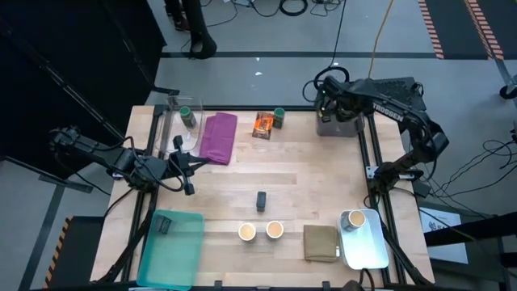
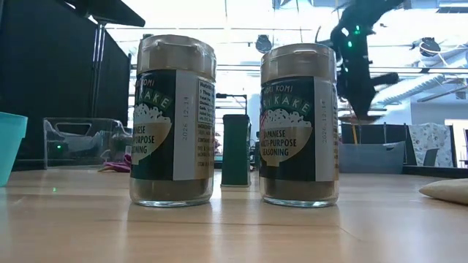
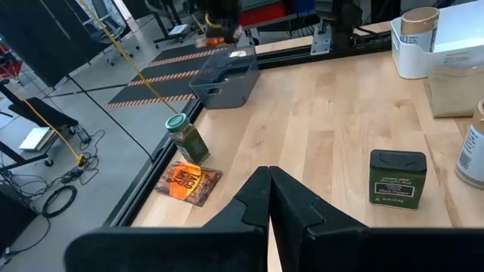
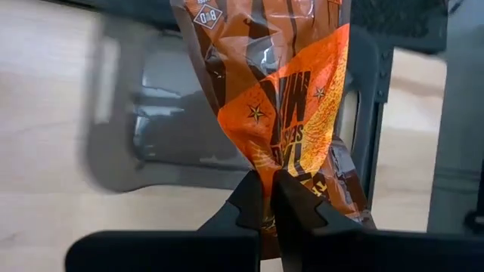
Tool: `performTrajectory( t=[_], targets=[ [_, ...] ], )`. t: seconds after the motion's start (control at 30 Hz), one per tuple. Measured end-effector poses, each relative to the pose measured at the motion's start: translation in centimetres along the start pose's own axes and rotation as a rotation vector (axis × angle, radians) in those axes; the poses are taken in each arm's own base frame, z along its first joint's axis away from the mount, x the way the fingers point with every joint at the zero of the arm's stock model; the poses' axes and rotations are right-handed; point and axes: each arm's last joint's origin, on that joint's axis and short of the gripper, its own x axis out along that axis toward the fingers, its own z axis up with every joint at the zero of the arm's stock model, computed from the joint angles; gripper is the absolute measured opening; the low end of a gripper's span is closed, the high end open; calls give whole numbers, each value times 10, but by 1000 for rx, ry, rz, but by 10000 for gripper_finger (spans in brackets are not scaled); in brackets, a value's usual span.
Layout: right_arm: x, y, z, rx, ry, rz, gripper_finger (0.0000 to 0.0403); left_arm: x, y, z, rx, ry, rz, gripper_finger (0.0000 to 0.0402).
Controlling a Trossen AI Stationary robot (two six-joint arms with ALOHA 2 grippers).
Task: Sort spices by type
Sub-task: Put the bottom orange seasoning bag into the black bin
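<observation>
Closest to me, two round jars with tan tops (image 1: 260, 231) stand side by side near the front edge of the light wooden table (image 1: 307, 170). A soft olive-tan folded cloth (image 1: 321, 242) lies just beside them. A white tray (image 1: 367, 246) sits at the front right corner with one more tan-topped jar (image 1: 354, 220) in it. At the front left is a see-through teal bin (image 1: 171, 249) with a dark block (image 1: 162, 224) inside.

A bit farther in, a dark green box-shaped tin (image 1: 262, 200) stands alone in the middle of the table.

My left gripper (image 3: 269, 198) hangs over the left side of the table. Its fingers are pressed together and hold nothing.

Farther back lies a purple cloth (image 1: 218, 137). Beside it, a small glass jar with a green lid (image 1: 187, 115) sits in a clear plastic box (image 1: 176, 129). Near the back edge a shiny orange packet (image 1: 262, 124) lies flat, with another green-lidded jar (image 1: 279, 118) just beside it.

Farthest away, my right gripper (image 4: 266, 198) is over the grey bin (image 1: 338, 125) at the back right corner. Its fingers are clamped on a second shiny orange packet (image 4: 287, 98), which hangs over the bin.
</observation>
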Motion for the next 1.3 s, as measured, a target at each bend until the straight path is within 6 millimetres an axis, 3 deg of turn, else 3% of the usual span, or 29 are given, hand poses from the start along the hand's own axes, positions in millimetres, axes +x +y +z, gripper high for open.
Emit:
performTrajectory(
  t=[0.17, 0.33, 1.3],
  targets=[
    [28, -11, 0, 53, 37, -1, 4, 0, 0, 0, -1, 0, 0, 10],
    [39, -20, 2, 85, 49, -18, 4, 0, 0, 1, -1, -5, 1, 10],
    [41, -22, 8, 88, 5, -17, 4, 0, -2, -4, -2, 31, -51, 10]
  ],
)
